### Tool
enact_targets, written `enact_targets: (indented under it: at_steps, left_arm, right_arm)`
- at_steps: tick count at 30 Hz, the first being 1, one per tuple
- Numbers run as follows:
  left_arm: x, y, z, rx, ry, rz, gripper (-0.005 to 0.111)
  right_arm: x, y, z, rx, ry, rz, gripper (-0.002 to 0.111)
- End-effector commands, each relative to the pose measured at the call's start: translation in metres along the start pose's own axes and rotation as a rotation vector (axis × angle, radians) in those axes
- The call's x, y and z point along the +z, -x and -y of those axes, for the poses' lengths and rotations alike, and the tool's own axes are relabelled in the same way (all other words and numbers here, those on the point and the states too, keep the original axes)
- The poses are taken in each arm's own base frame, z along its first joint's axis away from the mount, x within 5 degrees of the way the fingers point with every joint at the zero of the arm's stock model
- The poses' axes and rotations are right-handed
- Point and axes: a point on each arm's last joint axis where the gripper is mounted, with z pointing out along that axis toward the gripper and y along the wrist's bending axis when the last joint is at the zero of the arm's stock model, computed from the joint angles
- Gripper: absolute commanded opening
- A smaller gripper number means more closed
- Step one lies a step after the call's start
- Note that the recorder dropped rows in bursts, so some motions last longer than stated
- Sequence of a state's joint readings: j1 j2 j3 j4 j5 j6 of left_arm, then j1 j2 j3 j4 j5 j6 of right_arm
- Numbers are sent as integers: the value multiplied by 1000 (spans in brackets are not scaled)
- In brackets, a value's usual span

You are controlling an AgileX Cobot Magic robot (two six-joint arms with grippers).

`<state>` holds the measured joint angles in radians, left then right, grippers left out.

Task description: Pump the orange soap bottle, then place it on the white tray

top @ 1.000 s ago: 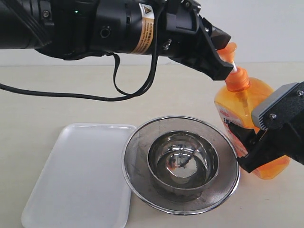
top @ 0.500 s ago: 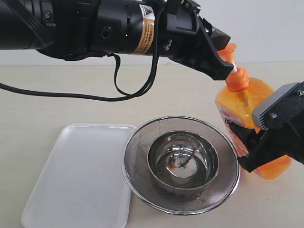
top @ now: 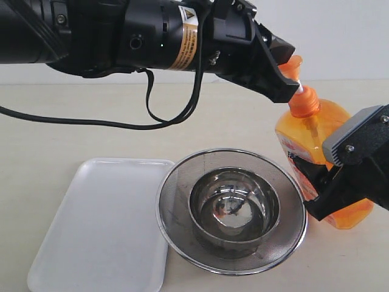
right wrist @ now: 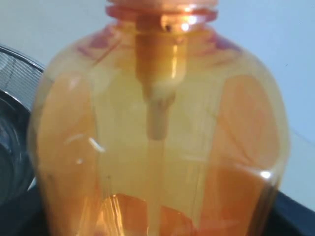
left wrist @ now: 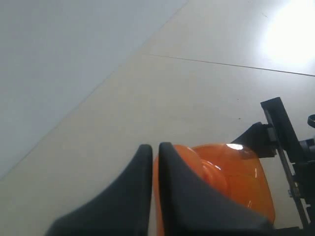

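Observation:
The orange soap bottle leans at the right of the table, next to the strainer. My right gripper is shut on its lower body, and the translucent orange body fills the right wrist view. My left arm reaches across from the left. Its gripper is shut, with only a thin gap between the tips, and rests on the orange pump head. In the left wrist view the fingers lie over the pump head. The white tray lies flat at the front left.
A round steel mesh strainer holding a steel bowl sits between the tray and the bottle, touching the tray's right edge. The left arm's cable trails over the table at the back left. A pale wall runs behind the table.

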<state>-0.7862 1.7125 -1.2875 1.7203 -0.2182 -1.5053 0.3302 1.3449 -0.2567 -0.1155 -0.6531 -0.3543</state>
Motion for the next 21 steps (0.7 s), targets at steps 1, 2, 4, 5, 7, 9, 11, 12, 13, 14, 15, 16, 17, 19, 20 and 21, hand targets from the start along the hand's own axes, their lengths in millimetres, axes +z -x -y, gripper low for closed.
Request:
enact_targets:
  at_steps: [1, 2, 4, 5, 7, 9, 11, 12, 13, 14, 15, 16, 17, 19, 20, 21]
  left_arm:
    - [12, -20, 8, 3, -62, -60, 5]
    - [12, -20, 8, 3, -62, -60, 5]
    - [12, -20, 8, 3, -62, -60, 5]
    - [12, -20, 8, 3, -62, -60, 5]
    - [12, -20, 8, 3, -62, -60, 5]
    - [12, -20, 8, 3, -62, -60, 5]
    - [12, -20, 8, 3, -62, -60, 5]
    - [12, -20, 8, 3, -62, -60, 5]
    - [12, -20, 8, 3, -62, -60, 5]
    - [12, -20, 8, 3, -62, -60, 5]
    - [12, -19, 8, 3, -57, -58, 5]
    - [11, -17, 7, 4, -57, -54, 5]
    - [9, -14, 6, 7, -42, -43, 5]
    - [2, -5, 3, 16, -10, -18, 5]
    - [-2, 1, 1, 22, 7, -1, 5]
    - [-5, 7, -1, 25, 29, 14, 5]
  right_arm:
    - [0, 8, 3, 11, -19, 67, 0]
    - [0, 8, 3, 11, -19, 67, 0]
    - [0, 8, 3, 11, -19, 67, 0]
    - [0, 8, 3, 11, -19, 67, 0]
    - [0, 8, 3, 11, -19, 67, 0]
    - [0, 8, 3, 11, -19, 67, 0]
    - [0, 8, 3, 11, -19, 67, 0]
    - [0, 8, 3, 11, -19, 67, 0]
    - [0, 8, 3, 11, -19, 67, 0]
    - [0, 8, 3, 11, -19, 67, 0]
    - [0, 8, 3, 11, -19, 67, 0]
    - [0, 8, 3, 11, -19, 67, 0]
    - [0, 8, 3, 11, -19, 67, 0]
    - [0, 8, 3, 11, -19, 67, 0]
    - [0, 8, 3, 12, -18, 67, 0]
    - [0, 8, 3, 12, -18, 67, 0]
